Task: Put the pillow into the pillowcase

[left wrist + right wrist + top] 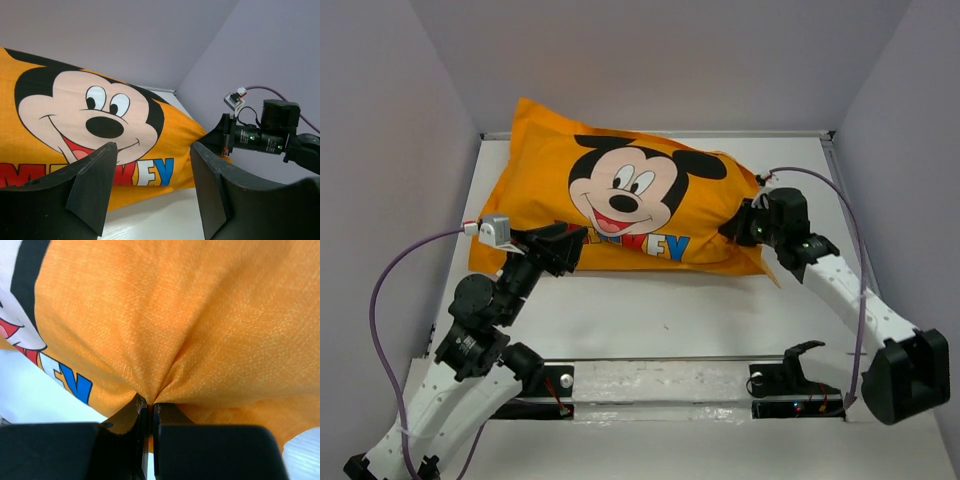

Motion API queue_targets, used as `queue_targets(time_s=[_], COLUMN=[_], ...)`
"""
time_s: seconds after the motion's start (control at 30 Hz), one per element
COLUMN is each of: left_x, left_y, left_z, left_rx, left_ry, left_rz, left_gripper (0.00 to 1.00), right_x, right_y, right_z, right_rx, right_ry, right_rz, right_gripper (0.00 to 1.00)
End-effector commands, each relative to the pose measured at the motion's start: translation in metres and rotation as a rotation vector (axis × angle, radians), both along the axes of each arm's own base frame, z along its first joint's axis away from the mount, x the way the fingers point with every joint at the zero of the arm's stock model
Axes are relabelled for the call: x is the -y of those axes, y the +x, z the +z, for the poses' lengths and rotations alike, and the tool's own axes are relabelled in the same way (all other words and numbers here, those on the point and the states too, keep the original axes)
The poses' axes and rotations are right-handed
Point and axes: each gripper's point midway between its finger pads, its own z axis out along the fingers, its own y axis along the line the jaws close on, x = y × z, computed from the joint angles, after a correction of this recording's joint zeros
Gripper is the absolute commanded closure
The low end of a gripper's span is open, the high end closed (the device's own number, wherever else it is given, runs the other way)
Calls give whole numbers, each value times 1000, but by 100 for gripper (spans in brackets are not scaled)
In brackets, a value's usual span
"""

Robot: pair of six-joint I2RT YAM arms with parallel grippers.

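Right gripper point(150, 411) pinches pillowcase point(535, 160) edge, left gripper point(152, 150) spread & empty: hold pinch firm, pull slow w/o bunching cloth.

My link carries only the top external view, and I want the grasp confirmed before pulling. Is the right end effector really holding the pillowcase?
Observer: Yes. The right wrist view shows the right end effector shut on a gathered pinch of the pillowcase.
Operator: And the left one?
Observer: The left wrist view shows the left end effector open, not closed on the fabric.
Operator: Any white pillow peeking out near the pinch?
Observer: None in the right wrist view, only orange fabric and the table.
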Motion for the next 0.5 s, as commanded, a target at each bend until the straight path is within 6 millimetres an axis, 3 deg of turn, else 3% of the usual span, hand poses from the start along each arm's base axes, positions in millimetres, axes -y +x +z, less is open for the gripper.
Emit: queue_targets(time_s=[0.0, 0.03, 0.1, 0.13, 0.17, 0.2, 0.27, 0.33, 0.37, 0.47], left_x=[3, 5, 7, 7, 7, 10, 12, 15, 17, 17], left_y=[-16, -15, -12, -11, -11, -16, -15, -14, -14, -15], left_z=[36, 35, 38, 43, 46, 55, 61, 66, 68, 71], left_rx=[90, 94, 106, 121, 127, 151, 169, 177, 184, 200], left_ry=[-48, -39, -42, -39, -36, -34, -18, -6, -1, 6], left_rz=[-60, -66, -67, -64, -62, -91, -94, -106, -111, -114], left_gripper=[30, 30, 34, 37, 39, 39, 39, 38, 38, 38], right_x=[30, 31, 29, 27, 27, 26, 28, 28, 30, 27], right_y=[-15, -25, -38, -52, -60, -69, -89, -103, -112, -131], right_z=[34, 56, 79, 108, 121, 131, 165, 180, 197, 210], right_rx=[98, 150, 201, 276, 312, 338, 431, 458, 498, 522], right_ry=[-82, -55, -22, 15, 33, 52, 94, 111, 122, 131], right_rz=[-78, -71, -44, -16, -5, 13, 27, 48, 54, 111], right_gripper=[100, 100, 95, 87, 76, 55, 40, 37, 36, 36])
